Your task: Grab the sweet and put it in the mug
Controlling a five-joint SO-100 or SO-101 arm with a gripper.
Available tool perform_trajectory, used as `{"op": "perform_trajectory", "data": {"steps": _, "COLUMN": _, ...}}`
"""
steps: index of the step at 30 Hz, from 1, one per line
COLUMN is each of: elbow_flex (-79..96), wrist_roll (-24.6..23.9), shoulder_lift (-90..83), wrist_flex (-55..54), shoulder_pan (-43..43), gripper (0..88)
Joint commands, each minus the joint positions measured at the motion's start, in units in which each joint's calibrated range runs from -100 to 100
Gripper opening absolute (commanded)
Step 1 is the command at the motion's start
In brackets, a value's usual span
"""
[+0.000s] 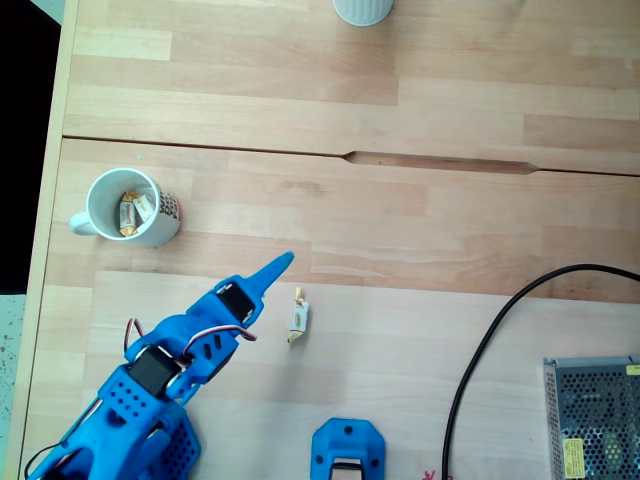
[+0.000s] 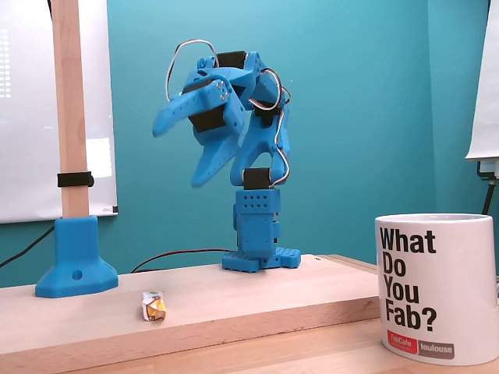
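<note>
Writing: on the mug (image 2: 440, 288) in the low fixed view we read "What Do You Fab?" in black, with a red tag below reading "FabCafe" and a grey one reading "toulouse".
Mug from above: in the top-down fixed view we see the mug (image 1: 160, 228) near the left edge of the wooden table (image 1: 420, 100), handle to the left, a reddish pattern on its outer side.
Contents: two wrapped sweets (image 1: 135, 210) lie inside it — cream wrappers, yellowish ends.
Sweet: the sweet (image 1: 298, 316) lies on the table, well apart from the mug and to its lower right; in the low view we see it (image 2: 153, 305) on the raised board in front of the arm.
Gripper: the blue gripper (image 2: 181, 152) hangs in the air above the board, its fingers spread apart and holding nothing; from above, its pointed finger (image 1: 272, 270) lies just left of the sweet.
Pale cup: a plain cup (image 1: 362, 10) sits at the top edge.
Other: a black cable (image 1: 480, 350) and a metal mesh box (image 1: 595, 415) at the right — its yellow label we cannot read.
</note>
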Motion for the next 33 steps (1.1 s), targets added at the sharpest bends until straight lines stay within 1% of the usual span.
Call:
{"op": "perform_trajectory", "data": {"steps": 1, "elbow_flex": -3.29, "wrist_roll": -0.73, "shoulder_lift": -0.33, "wrist_flex": 3.57, "shoulder_pan": 0.88, "gripper": 29.1}}
{"op": "perform_trajectory", "data": {"steps": 3, "elbow_flex": -3.29, "wrist_roll": -3.03, "shoulder_lift": -0.33, "wrist_flex": 5.99, "shoulder_pan": 1.1, "gripper": 29.1}}
{"op": "perform_trajectory", "data": {"steps": 8, "elbow_flex": -3.2, "wrist_roll": -13.97, "shoulder_lift": -0.42, "wrist_flex": 12.44, "shoulder_pan": 0.51, "gripper": 29.1}}
{"op": "perform_trajectory", "data": {"steps": 10, "elbow_flex": -3.11, "wrist_roll": -17.0, "shoulder_lift": -0.16, "wrist_flex": 13.89, "shoulder_pan": 0.44, "gripper": 29.1}}
{"op": "perform_trajectory", "data": {"steps": 19, "elbow_flex": -3.2, "wrist_roll": -24.37, "shoulder_lift": 0.1, "wrist_flex": 13.49, "shoulder_pan": 0.37, "gripper": 29.1}}
{"op": "perform_trajectory", "data": {"steps": 21, "elbow_flex": -2.94, "wrist_roll": -25.3, "shoulder_lift": 0.1, "wrist_flex": 14.7, "shoulder_pan": -0.14, "gripper": 29.1}}
{"op": "perform_trajectory", "data": {"steps": 25, "elbow_flex": -1.42, "wrist_roll": -25.59, "shoulder_lift": 0.01, "wrist_flex": 18.25, "shoulder_pan": -1.88, "gripper": 29.1}}
{"op": "perform_trajectory", "data": {"steps": 33, "elbow_flex": -1.69, "wrist_roll": -25.4, "shoulder_lift": 7.93, "wrist_flex": 9.54, "shoulder_pan": -1.88, "gripper": 29.1}}
